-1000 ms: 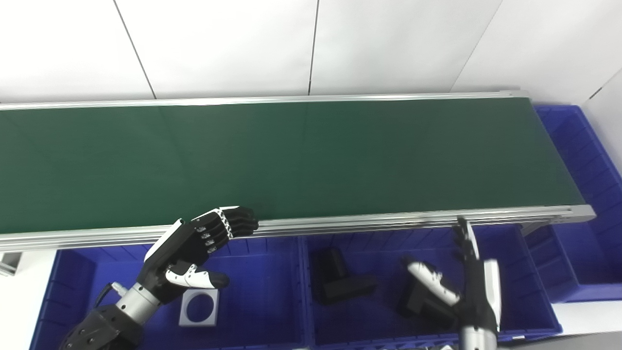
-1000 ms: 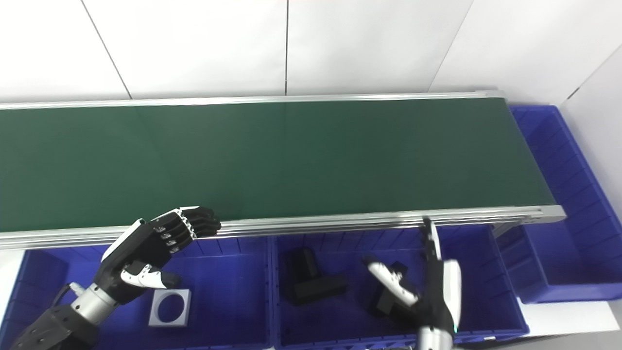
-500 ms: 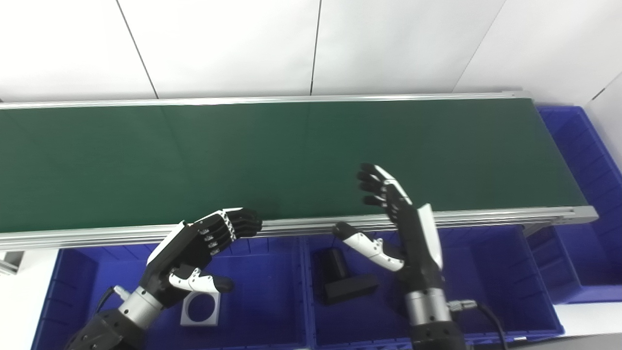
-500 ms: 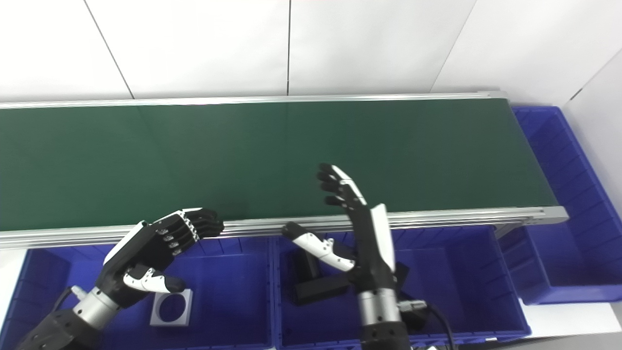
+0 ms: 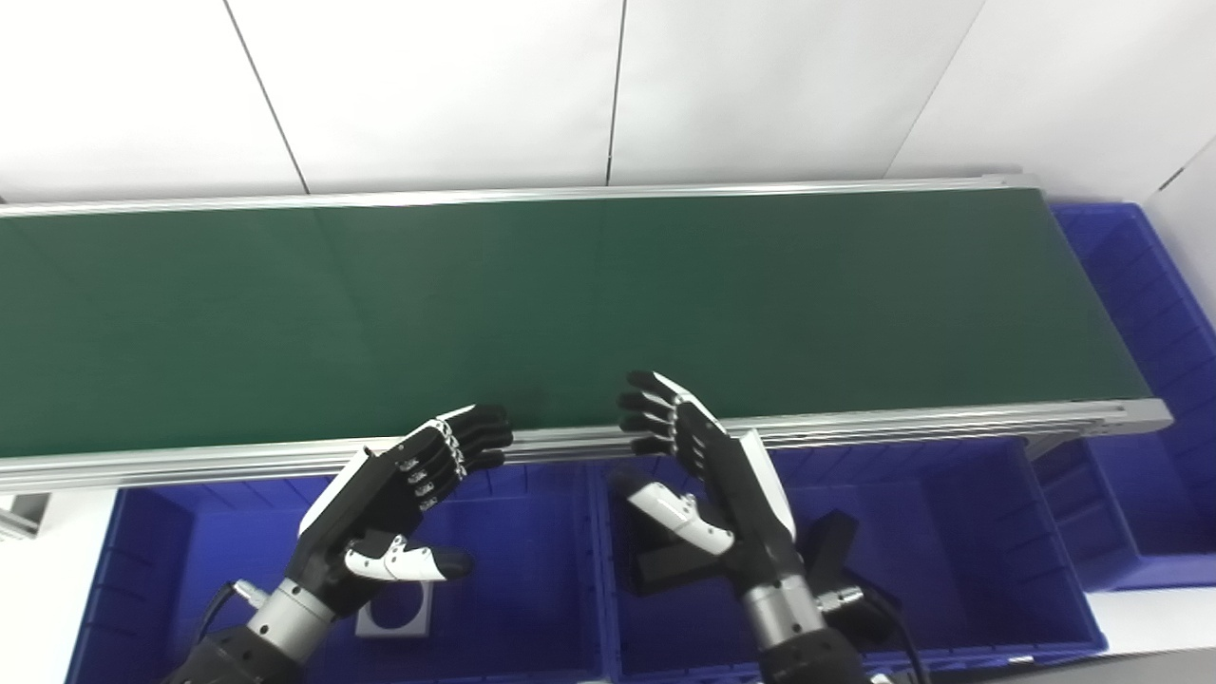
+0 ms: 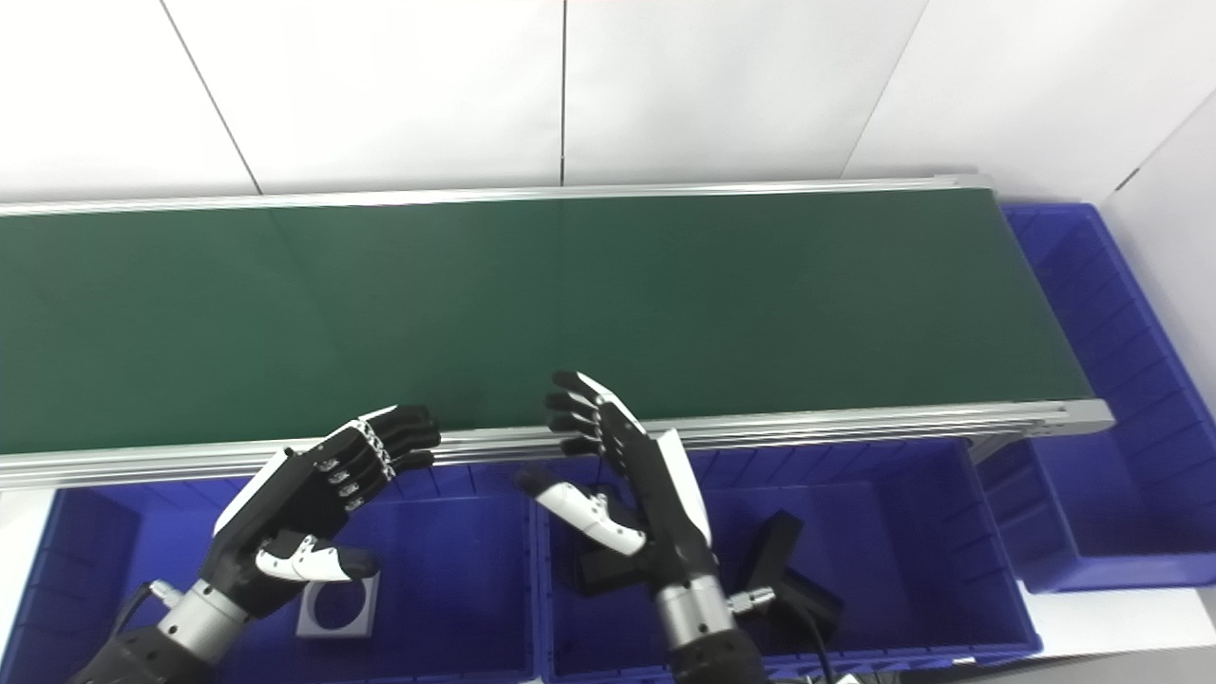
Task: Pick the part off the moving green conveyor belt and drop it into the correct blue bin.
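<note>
Sorting workshop, conveyor belt (image 5: 570,304), parts bins (image 5: 950,532)

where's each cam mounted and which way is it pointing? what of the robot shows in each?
Left eye view: on the head, looking down and forward at the green conveyor belt and the blue bins below it; left hand and right hand rise from the bottom edge, both open and holding nothing.
Right eye view: beside it, set slightly to the right, facing the same way; the scene sits further left in the picture.
Shared: belt with no part on it, both hands, grey square part, black parts.
</note>
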You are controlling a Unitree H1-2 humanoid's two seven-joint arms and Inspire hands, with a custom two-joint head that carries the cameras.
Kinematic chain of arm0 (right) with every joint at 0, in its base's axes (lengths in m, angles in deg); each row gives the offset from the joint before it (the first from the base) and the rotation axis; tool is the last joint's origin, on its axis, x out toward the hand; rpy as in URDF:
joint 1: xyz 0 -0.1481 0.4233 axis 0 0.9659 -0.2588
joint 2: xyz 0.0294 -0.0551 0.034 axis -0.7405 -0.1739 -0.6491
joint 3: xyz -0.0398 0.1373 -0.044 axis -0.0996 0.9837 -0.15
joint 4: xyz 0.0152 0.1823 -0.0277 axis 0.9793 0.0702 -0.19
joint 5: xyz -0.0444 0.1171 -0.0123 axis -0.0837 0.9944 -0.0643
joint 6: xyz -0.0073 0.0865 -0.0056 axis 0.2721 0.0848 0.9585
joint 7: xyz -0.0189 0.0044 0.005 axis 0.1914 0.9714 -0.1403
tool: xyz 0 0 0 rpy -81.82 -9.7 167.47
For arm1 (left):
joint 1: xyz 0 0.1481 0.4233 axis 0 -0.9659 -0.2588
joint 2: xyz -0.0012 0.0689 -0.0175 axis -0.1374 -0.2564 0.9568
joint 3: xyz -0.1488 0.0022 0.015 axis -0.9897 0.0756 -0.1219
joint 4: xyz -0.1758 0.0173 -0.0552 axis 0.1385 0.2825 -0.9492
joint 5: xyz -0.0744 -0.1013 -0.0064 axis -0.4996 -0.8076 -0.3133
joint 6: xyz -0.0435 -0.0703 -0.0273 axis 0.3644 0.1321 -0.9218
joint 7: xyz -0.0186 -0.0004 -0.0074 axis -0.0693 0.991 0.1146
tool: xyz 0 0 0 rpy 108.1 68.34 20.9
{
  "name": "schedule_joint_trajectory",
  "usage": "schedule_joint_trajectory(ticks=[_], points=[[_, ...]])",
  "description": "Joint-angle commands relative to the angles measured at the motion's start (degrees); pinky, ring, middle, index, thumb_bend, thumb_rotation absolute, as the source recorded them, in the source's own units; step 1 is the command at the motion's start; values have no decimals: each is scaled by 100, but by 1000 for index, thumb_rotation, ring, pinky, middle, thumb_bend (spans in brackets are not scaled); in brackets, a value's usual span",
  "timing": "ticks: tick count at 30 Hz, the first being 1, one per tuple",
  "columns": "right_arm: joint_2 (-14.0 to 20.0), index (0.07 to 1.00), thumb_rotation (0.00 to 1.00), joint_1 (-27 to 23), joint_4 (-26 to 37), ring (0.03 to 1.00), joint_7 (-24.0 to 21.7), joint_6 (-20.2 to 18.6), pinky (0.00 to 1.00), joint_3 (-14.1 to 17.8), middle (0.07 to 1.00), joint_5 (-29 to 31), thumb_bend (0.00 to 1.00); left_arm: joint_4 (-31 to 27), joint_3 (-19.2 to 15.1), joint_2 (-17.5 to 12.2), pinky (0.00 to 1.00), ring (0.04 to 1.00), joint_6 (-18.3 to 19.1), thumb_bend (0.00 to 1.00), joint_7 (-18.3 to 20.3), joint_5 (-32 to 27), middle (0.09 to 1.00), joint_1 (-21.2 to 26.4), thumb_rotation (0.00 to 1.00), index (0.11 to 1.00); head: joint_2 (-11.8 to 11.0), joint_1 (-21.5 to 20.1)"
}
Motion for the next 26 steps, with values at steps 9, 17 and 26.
schedule_joint_trajectory(ticks=[9,17,26], points=[[134,833,592,-4,140,735,-40,376,656,21,771,66,651,-124,90,169,853,888,-231,1000,-200,213,887,58,315,875,12,268],[171,817,569,-5,143,735,63,457,656,74,764,-243,654,-127,133,207,847,876,-194,1000,-252,259,877,114,307,869,140,370],[320,826,607,-45,216,739,-35,442,662,172,775,-241,627,-206,254,288,845,870,-106,1000,-354,409,875,150,302,870,182,801]])
